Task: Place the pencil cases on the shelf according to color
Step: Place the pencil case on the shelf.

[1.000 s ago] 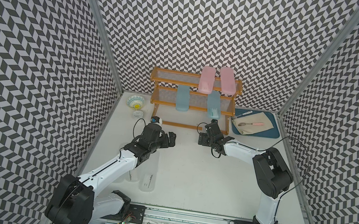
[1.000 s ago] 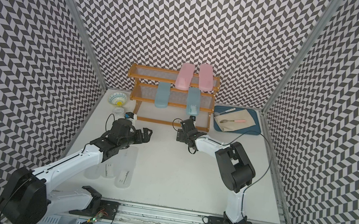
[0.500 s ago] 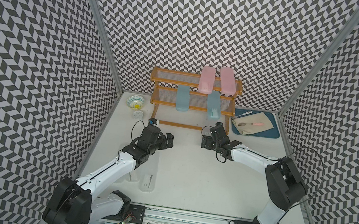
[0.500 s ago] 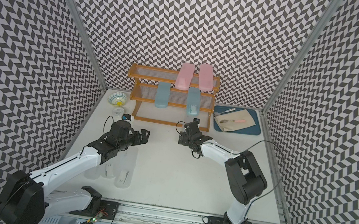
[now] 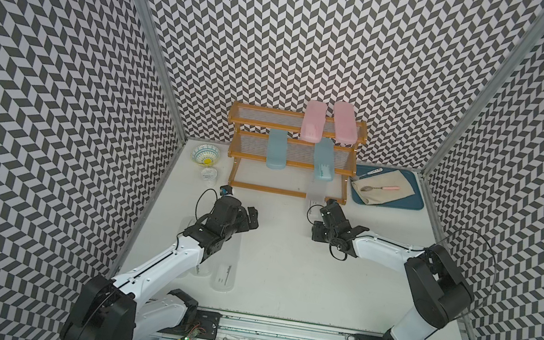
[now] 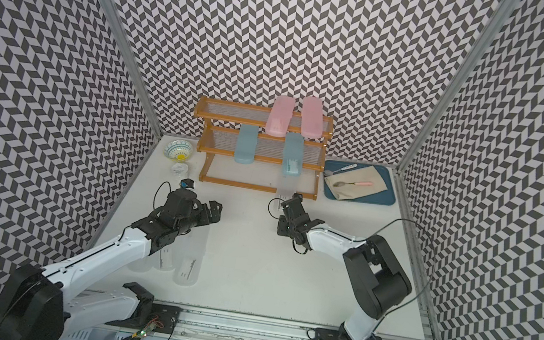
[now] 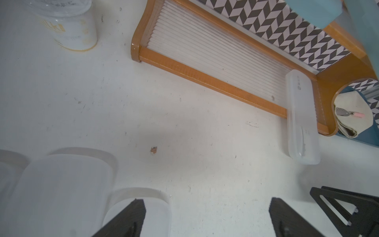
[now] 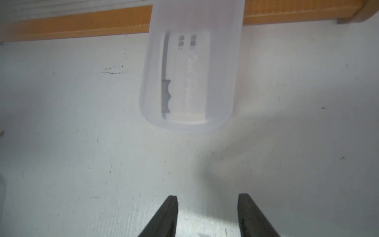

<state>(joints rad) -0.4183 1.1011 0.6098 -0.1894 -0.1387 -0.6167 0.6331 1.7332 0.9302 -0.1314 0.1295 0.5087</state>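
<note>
bowl (image 5: 206, 154): patterned, in the back left corner of the bench (image 5: 284, 271), just left of the shelf.
three clear cases (image 6: 188, 268): flat on the bench side by side near its front left corner, partly under my left arm.
left gripper (image 7: 206, 205): spread wide and holding nothing, above bare bench beyond those cases.
shelf (image 5: 297, 123): at the middle of the bench's back edge.
pink cases (image 5: 313, 120): both on the top tier, toward its right end.
teal cases (image 5: 277, 149): both on the middle tier, one mid-left, one right.
clear case (image 8: 190, 82): far end on the bottom tier near the right end, near end sticking out past the front rail.
right gripper (image 8: 207, 199): fingers a narrow gap apart, pinching nothing, just short of that case's near end.
blue tray (image 5: 417, 203): back right corner, carrying a cloth and a pink-handled spoon (image 5: 379, 188).
</note>
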